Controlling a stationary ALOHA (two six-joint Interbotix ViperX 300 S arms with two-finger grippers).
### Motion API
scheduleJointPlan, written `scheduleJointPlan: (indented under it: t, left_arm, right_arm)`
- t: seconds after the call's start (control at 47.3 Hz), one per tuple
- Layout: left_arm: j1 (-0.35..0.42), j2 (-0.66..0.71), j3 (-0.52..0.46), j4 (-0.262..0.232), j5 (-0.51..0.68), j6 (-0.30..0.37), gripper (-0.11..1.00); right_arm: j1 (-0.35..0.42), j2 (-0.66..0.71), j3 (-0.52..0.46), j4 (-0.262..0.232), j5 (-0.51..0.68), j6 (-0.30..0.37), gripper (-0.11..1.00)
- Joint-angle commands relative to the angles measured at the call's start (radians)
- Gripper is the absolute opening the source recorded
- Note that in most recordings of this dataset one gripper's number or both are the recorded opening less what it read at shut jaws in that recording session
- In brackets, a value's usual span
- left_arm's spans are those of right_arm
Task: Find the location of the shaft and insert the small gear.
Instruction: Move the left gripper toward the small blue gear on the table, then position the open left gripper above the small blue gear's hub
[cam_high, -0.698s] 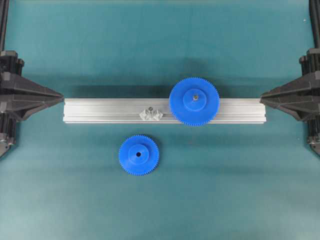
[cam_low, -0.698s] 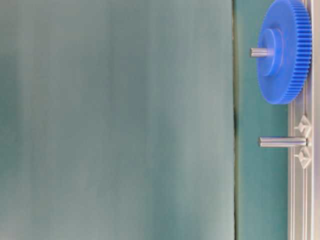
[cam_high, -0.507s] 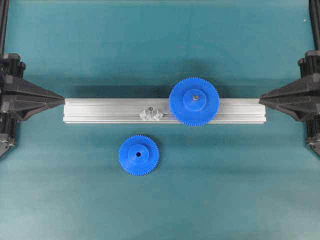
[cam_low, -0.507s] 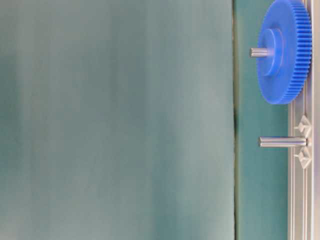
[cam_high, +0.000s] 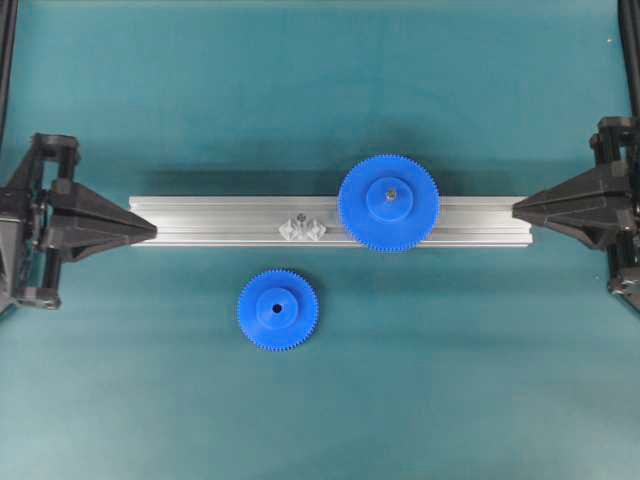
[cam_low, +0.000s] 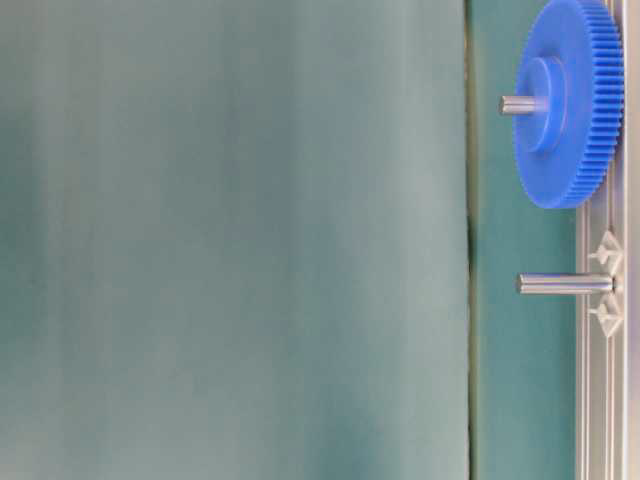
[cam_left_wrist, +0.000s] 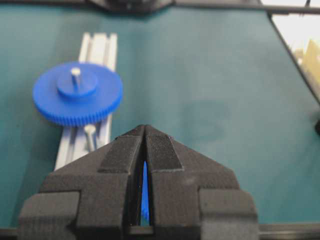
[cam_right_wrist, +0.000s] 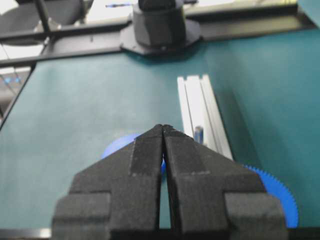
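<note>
While my left tool, pinched closed and empty, has advanced toward the rail, the small gear lies untouched on the tabletop near the bare shaft, right tool closed too.

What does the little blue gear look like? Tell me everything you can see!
The small gear is a bright blue wheel that looks like plastic, with tiny teeth all around its edge. In the middle sits a raised round hub with a dark hole through it. It lies flat on the green table, by itself, just in front of the silver rail and apart from it. Nothing touches it, and it is not on the shaft yet.
</note>
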Motion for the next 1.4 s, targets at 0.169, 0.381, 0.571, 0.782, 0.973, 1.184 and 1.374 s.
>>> scheduleJointPlan:
  t: [0.169, 0.381, 0.571, 0.782, 0.973, 1.184, 1.374]
  left_arm:
    - [-0.017, 0.117, -0.072, 0.002, 0.066, 0.002, 0.0]
    - [-0.04, 0.229, -0.106, 0.002, 0.097, 0.003, 0.0]
    - [-0.043, 0.313, -0.16, 0.002, 0.144, 0.005, 0.0]
    - [-0.044, 0.405, -0.23, 0.002, 0.216, 0.009, 0.0]
    - [-0.046, 0.469, -0.278, 0.003, 0.256, 0.009, 0.0]
    - [-0.058, 0.554, -0.333, 0.003, 0.288, 0.009, 0.0]
    - [-0.069, 0.634, -0.383, 0.003, 0.295, 0.009, 0.0]
  right_arm:
    - [-0.02, 0.003, -0.006, 0.002, 0.066, 0.012, 0.01]
    - [-0.058, -0.015, -0.003, 0.002, 0.084, 0.012, 0.01]
    - [-0.067, -0.046, 0.018, 0.002, 0.097, 0.015, 0.01]
    - [-0.067, -0.063, 0.028, 0.0, 0.138, 0.054, 0.01]
    - [-0.067, -0.063, 0.025, 0.0, 0.166, 0.061, 0.01]
    - [-0.067, -0.063, 0.025, 0.0, 0.167, 0.063, 0.01]
    - [-0.067, -0.063, 0.025, 0.0, 0.167, 0.063, 0.01]
